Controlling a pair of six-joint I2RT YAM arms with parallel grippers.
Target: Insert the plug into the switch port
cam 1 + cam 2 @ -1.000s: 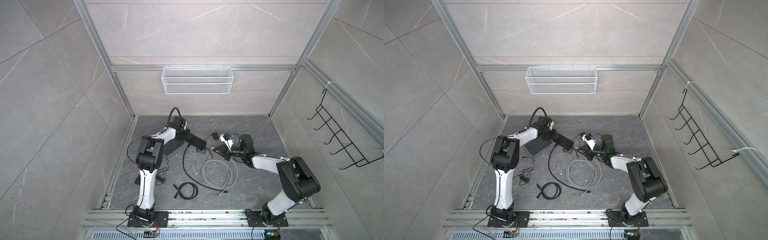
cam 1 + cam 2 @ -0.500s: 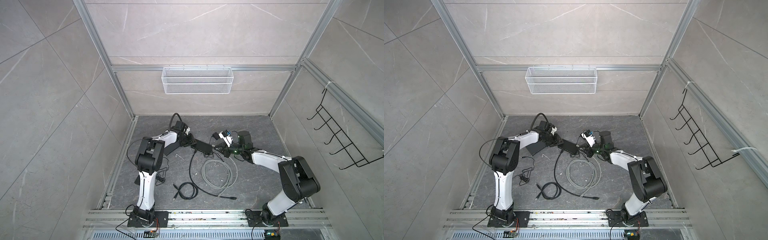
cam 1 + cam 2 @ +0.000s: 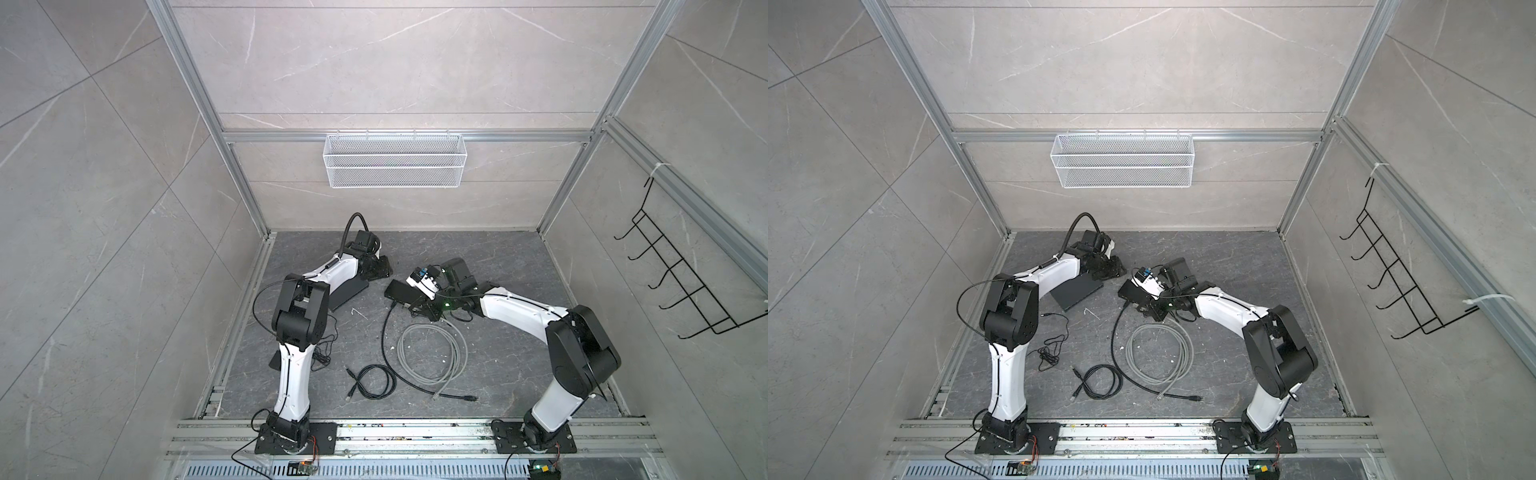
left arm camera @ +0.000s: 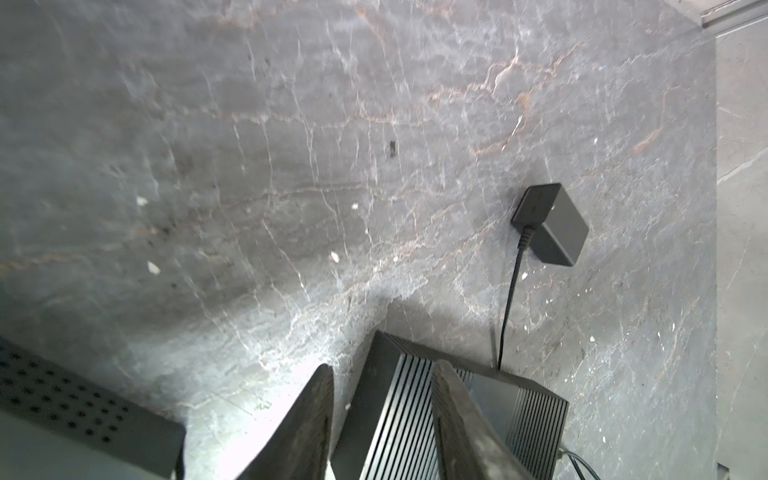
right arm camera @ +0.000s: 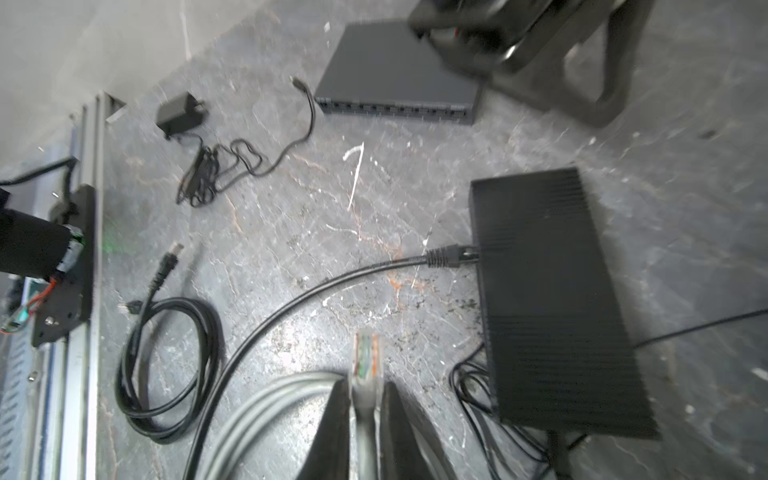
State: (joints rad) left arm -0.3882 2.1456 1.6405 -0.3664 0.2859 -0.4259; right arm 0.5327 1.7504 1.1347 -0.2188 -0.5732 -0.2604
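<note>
The switch (image 5: pixel 548 291) is a black ribbed box on the floor, seen in both top views (image 3: pixel 401 291) (image 3: pixel 1133 293). A black cable (image 5: pixel 449 257) is plugged into its side. My right gripper (image 5: pixel 365 382) is shut on the clear plug (image 5: pixel 366 357) of the grey cable, low over the floor beside that side. In both top views the right gripper (image 3: pixel 422 311) sits at the switch's near end and the plug is hidden. My left gripper (image 4: pixel 382 370) is open; the switch (image 4: pixel 399 407) shows beyond its fingers. The left gripper (image 3: pixel 379 270) stands a little off the switch's far end.
A flat dark device with a row of ports (image 5: pixel 395 70) lies under the left arm. The grey cable coil (image 3: pixel 432 353), a black cable coil (image 3: pixel 374 382) and a tangled thin cord (image 3: pixel 320 357) lie in front. A black power adapter (image 4: pixel 550 224) sits beyond the switch.
The switch slid right toward the middle, dragging its black cable, then stopped. My right gripper, still holding the plug, moved left up to the switch.
</note>
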